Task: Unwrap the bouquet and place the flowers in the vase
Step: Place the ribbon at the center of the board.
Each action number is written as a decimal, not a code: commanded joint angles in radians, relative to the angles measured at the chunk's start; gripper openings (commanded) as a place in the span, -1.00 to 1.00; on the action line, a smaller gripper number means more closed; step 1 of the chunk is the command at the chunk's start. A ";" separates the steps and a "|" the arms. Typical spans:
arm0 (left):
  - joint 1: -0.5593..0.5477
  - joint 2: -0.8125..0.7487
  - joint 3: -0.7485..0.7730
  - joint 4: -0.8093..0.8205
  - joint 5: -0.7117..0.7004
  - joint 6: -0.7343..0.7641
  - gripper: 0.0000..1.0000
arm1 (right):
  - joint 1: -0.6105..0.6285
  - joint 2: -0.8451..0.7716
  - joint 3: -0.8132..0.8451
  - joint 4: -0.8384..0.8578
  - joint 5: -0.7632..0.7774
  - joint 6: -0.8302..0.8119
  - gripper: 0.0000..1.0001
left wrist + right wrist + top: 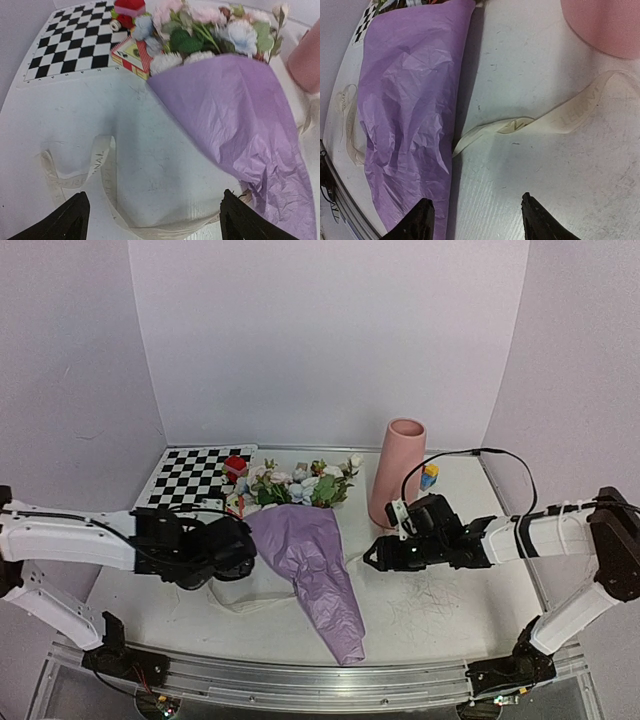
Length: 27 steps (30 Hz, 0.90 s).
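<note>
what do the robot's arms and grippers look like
White tubular left arm and right arm with black joints and wrist blocks. The left gripper and right gripper each have two black pointed fingers. A thin black cable loops above the right wrist.

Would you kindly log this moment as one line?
bouquet: lying on table, flowers in paper | ribbon: loose on table | vase: upright, nothing protruding | left tool: open, empty | right tool: open, empty

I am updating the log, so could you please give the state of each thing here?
Bouquet: lying flat, not yet unwrapped.
Ribbon: undone, loose on the table.
Vase: upright, nothing sticking out.
Left gripper: open, empty.
Right gripper: open, empty.
</note>
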 commanded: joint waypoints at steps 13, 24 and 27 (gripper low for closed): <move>0.105 0.174 -0.018 0.501 0.409 0.079 0.50 | 0.076 0.155 0.122 0.100 -0.019 0.069 -0.08; 0.174 0.145 -0.130 0.728 0.533 0.044 -0.03 | 0.075 0.263 0.220 0.080 0.024 0.044 -0.29; 0.193 0.142 -0.152 0.745 0.549 0.030 -0.05 | 0.075 0.288 0.242 0.078 0.022 0.042 -0.30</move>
